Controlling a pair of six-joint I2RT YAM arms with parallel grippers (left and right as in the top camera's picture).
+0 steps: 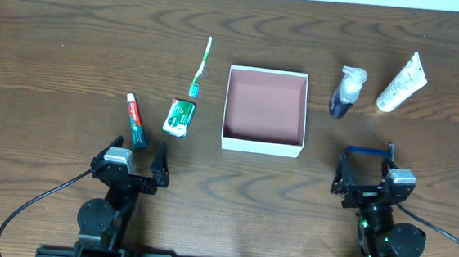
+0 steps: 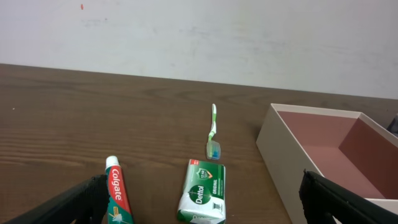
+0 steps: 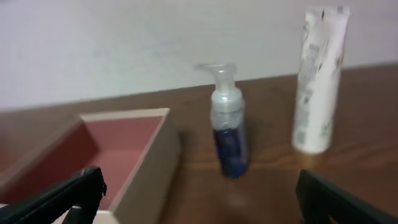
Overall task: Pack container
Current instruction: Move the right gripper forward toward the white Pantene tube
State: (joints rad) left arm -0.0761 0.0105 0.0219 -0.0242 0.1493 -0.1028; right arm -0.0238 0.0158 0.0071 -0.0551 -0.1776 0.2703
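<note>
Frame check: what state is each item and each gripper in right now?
container: open-top, empty
toothpaste tube: lying flat on the table, capped
soap packet: lying flat on the table
toothbrush: lying flat on the table
pump bottle: standing upright
white tube: standing upright
left gripper: open, holding nothing
right gripper: open, holding nothing

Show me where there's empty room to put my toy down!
Bare wood: left of the toothpaste, and in front of the container between the left gripper and right gripper. The container is empty too. Crowded: toothpaste, soap packet and toothbrush together; pump bottle beside white tube.
</note>
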